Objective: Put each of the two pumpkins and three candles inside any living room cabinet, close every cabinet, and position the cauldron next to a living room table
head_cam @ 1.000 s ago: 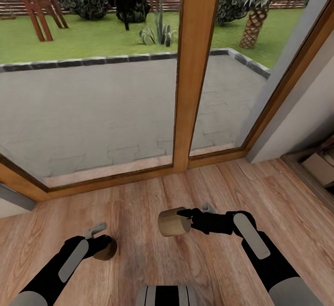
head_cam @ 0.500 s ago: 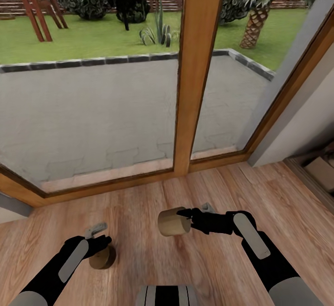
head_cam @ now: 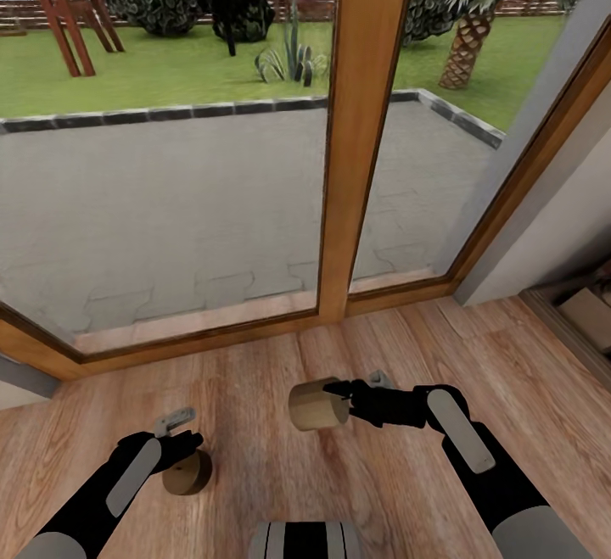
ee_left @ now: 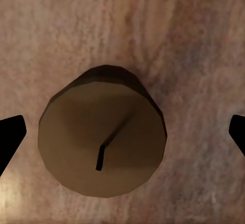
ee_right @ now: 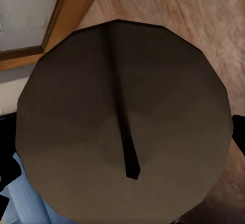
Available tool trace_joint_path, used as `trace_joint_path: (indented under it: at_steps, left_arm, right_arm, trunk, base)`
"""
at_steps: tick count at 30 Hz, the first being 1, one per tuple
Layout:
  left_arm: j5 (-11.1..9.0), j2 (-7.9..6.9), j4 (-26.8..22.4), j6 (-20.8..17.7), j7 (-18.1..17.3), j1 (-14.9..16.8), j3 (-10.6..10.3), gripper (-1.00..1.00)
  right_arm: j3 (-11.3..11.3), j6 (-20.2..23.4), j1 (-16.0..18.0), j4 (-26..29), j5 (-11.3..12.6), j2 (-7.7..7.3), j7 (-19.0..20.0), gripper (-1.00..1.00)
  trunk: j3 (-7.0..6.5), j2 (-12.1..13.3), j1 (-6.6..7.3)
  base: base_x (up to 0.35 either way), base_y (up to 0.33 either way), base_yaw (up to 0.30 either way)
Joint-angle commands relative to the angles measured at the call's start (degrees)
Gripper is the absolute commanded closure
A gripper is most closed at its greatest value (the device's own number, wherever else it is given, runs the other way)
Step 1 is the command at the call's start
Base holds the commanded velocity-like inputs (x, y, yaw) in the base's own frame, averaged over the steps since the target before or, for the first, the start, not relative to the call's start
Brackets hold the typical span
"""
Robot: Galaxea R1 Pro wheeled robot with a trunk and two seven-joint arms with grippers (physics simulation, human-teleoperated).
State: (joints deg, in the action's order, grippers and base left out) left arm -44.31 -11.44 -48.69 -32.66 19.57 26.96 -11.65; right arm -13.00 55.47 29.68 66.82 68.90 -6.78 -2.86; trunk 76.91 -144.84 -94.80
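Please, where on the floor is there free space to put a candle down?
Bare wood floor lies between the window frame and both grippers, and continues rightward towards the wall corner. The space is occupied at the left gripper, above one candle, and at the right gripper, carrying another candle.

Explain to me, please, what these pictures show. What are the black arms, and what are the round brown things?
This is a simulated robot with two arms. The large picture is from a camera on its head, looking down over both arms at a wooden floor before a big garden window. The two small pictures come from cameras on each wrist, looking along the fingers.

The brown things are stubby candles; the dark line on each is the wick. The right gripper is shut on the held candle, seen large in the right wrist view. The left gripper is open: the loose candle seems to stand on the floor between its fingers, untouched.
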Motion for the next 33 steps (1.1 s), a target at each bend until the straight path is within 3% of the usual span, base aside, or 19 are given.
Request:
trace_joint_path:
  at_steps: [1, 4, 11, 29, 33]
  left_arm:
    - [-0.60, -0.07, -0.09, -0.04, 0.56, 0.02, -0.24, -1.00]
    - [-0.60, -0.07, -0.05, -0.04, 0.56, 0.02, -0.22, -1.00]
    - [-0.60, -0.02, 0.08, 0.32, 0.64, 0.02, -0.21, -1.00]
    - [-0.60, 0.01, 0.09, 1.01, 0.65, 0.02, -0.35, -1.00]
    - [-0.60, 0.01, 0.09, 1.68, 0.65, 0.02, -0.38, -1.00]
  right_arm:
    - [-0.10, 0.07, 0.03, 0.19, 0.41, -0.09, -0.30, 1.00]
    - [-0.15, 0.12, 0.03, 0.46, 0.68, -0.08, 0.49, 1.00]
    - [-0.18, 0.16, 0.03, 0.44, 0.47, -0.20, 7.34, 1.00]
    - [-0.18, 0.16, 0.03, 0.33, 0.36, -0.16, 7.87, 1.00]
    - [-0.18, 0.16, 0.03, 0.33, 0.36, -0.16, 7.87, 1.00]
  trunk:
    - [0.04, -0.02, 0.01]
    - [0.04, -0.02, 0.01]
    - [0.49, -0.04, -0.04]
    - [4.47, -0.29, -0.51]
    - [4.47, -0.29, -0.51]
  base:
    - [0.000, 0.000, 0.000]
    - [0.000, 0.000, 0.000]
    - [0.000, 0.000, 0.000]
    - [0.000, 0.000, 0.000]
    - [0.000, 0.000, 0.000]
